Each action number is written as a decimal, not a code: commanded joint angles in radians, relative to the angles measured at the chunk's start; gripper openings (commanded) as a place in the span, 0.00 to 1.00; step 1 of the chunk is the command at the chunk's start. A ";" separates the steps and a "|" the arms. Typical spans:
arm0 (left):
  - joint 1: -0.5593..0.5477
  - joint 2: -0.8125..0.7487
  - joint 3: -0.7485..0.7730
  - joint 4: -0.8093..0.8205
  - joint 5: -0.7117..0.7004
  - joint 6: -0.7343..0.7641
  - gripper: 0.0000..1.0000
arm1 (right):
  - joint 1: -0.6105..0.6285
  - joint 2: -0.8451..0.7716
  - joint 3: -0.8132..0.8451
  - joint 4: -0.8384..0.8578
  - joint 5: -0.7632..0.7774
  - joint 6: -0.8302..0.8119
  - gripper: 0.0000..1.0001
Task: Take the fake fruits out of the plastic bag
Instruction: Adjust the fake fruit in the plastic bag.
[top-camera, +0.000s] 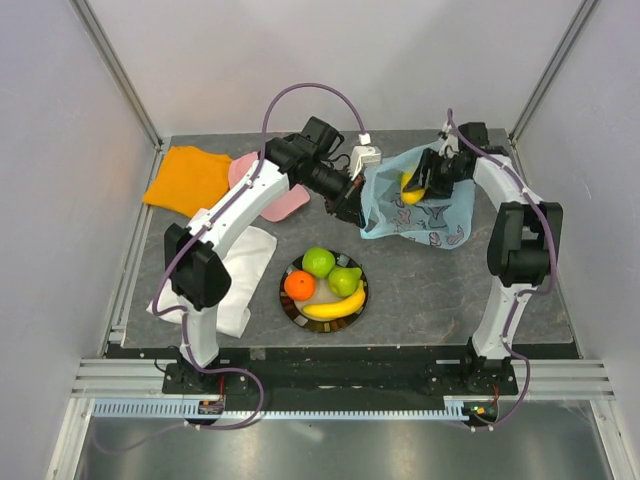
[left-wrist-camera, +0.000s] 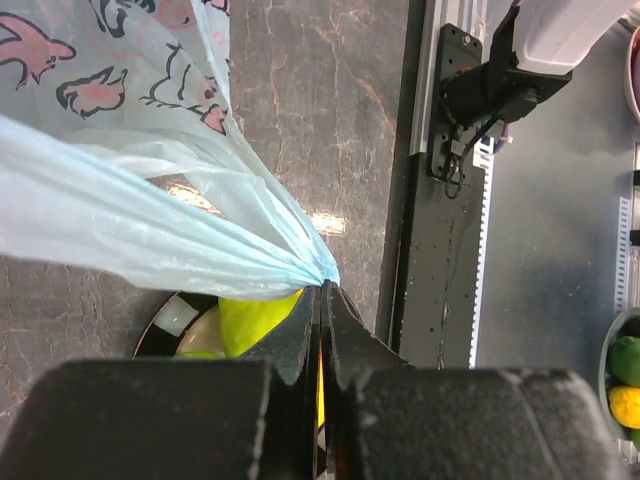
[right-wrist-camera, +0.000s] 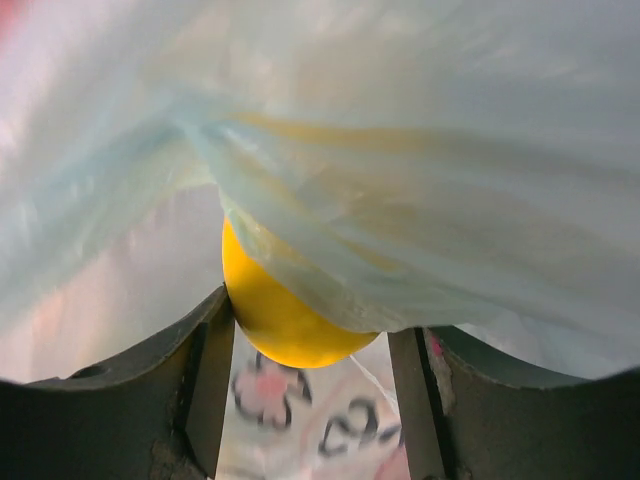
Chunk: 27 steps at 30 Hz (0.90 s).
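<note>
Back right, the left gripper (left-wrist-camera: 322, 300) pinched the thin light-blue printed plastic bag (top-camera: 432, 218) shut-jawed; inside it the right gripper (right-wrist-camera: 310, 325) clasped a yellow oval fruit (right-wrist-camera: 280, 315); green apple (top-camera: 318, 261), pear (top-camera: 347, 279), orange (top-camera: 299, 285) and banana (top-camera: 335, 308) sat on the dark plate (top-camera: 291, 312)

Two table-mounted arms are pictured, the left arm (top-camera: 240, 208) and the right arm (top-camera: 497, 180), each built of white curved shells joined by boxy black motor housings (top-camera: 195, 272). Mauve-grey cables (top-camera: 300, 88) are strung along both and led down to black bases (top-camera: 195, 375). A white connector block (top-camera: 366, 156) is carried near the left wrist. The left gripper (left-wrist-camera: 323, 295) is fitted with matte black, grainy fingers, the right gripper (right-wrist-camera: 310, 335) with smoother dark-grey ones.
</note>
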 joint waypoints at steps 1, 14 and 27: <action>0.002 0.031 0.054 -0.004 0.011 0.002 0.02 | 0.035 -0.053 -0.116 -0.219 -0.134 -0.177 0.53; 0.002 0.106 0.117 0.002 -0.029 0.028 0.02 | 0.102 -0.263 -0.155 -0.706 -0.311 -0.673 0.56; 0.022 0.091 0.146 0.006 -0.072 0.029 0.02 | 0.059 -0.460 -0.232 -0.763 -0.208 -1.132 0.62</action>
